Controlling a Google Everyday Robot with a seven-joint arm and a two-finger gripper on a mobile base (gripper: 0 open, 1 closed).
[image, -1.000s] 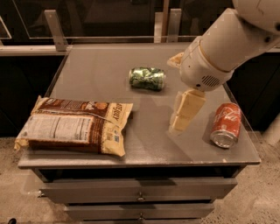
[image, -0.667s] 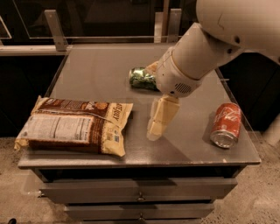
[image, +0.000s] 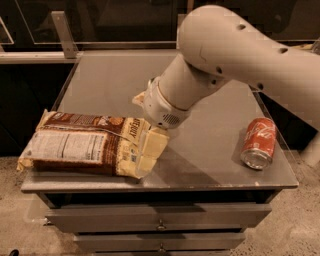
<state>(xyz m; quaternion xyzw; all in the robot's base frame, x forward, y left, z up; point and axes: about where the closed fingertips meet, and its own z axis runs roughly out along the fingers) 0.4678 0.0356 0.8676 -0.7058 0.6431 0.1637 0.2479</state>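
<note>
Snack bag (image: 82, 147) is seen lying flat on its broad face at the front left of the tabletop (image: 210, 150), its long side set along the front edge and its left end reaching the left edge. Being flat and slack, it is judged to rest steadily there. The claw (image: 147, 160) is lowered onto the bag's right end, pointed down and toward the front edge, with the pale arm (image: 225, 55) slanting in from the upper right. The claw is wide apart, not clamped on the bag, and its pale outer face is shown against the wrapper.

A red can (image: 258, 142) is laid on its side near the right edge, well apart from the bag, its top turned toward the front; on its round wall it is judged free to roll. Bare surface is left between bag and can and across the rear left of the top. Little margin is left at the front and left edges beside the bag. Drawers (image: 160, 217) are set beneath.
</note>
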